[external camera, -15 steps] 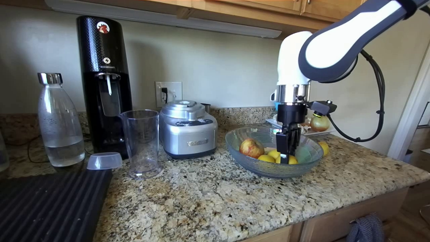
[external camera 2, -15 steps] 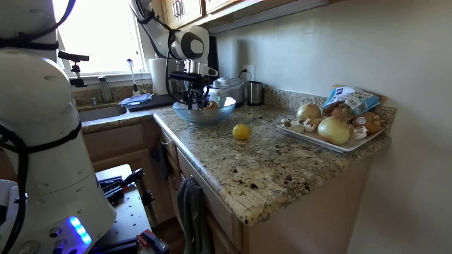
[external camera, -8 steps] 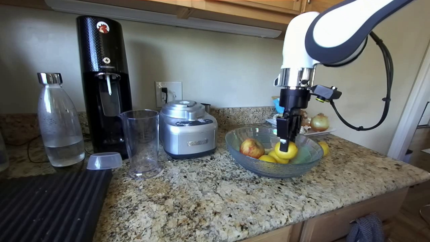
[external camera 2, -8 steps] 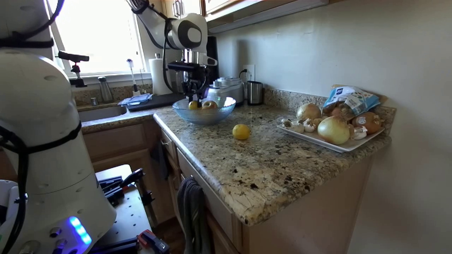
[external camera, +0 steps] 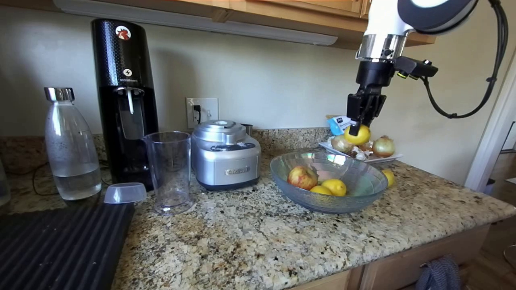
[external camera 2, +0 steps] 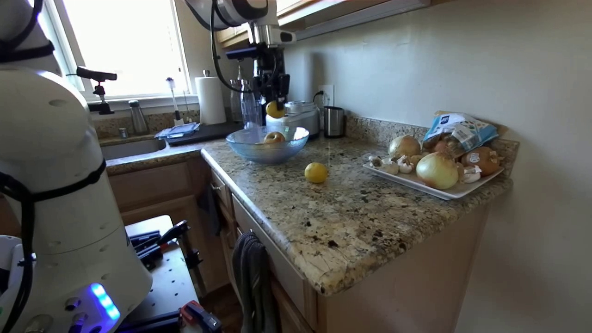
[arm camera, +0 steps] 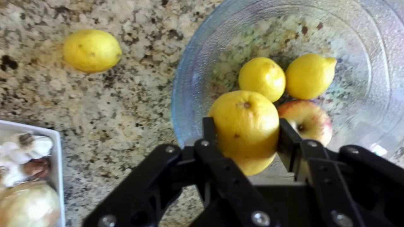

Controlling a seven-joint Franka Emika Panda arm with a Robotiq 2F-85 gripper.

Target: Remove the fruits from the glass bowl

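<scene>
My gripper (arm camera: 245,130) is shut on a yellow lemon (arm camera: 244,110), one finger on each side of it. In an exterior view the held lemon (external camera: 362,135) hangs above the far right rim of the glass bowl (external camera: 290,193). It also shows over the bowl in an exterior view (external camera 2: 274,111). In the bowl lie two lemons (arm camera: 262,78) (arm camera: 311,76) and a red-yellow apple (arm camera: 312,121); the gripper partly covers the apple in the wrist view. Another lemon (external camera 2: 316,172) lies on the counter beside the bowl.
A white plate (external camera 2: 416,186) with onions, garlic and a blue bag stands by the wall. A steel appliance (external camera: 227,161), a clear plastic jug (external camera: 169,173), a black soda machine (external camera: 125,100) and a glass bottle (external camera: 74,153) stand on the counter (external camera 2: 323,231).
My gripper has risen out of the bowl with a lemon between its fingers and shifted toward the plate side. The other fruits in the bowl and the counter lemon stay about where they were.
</scene>
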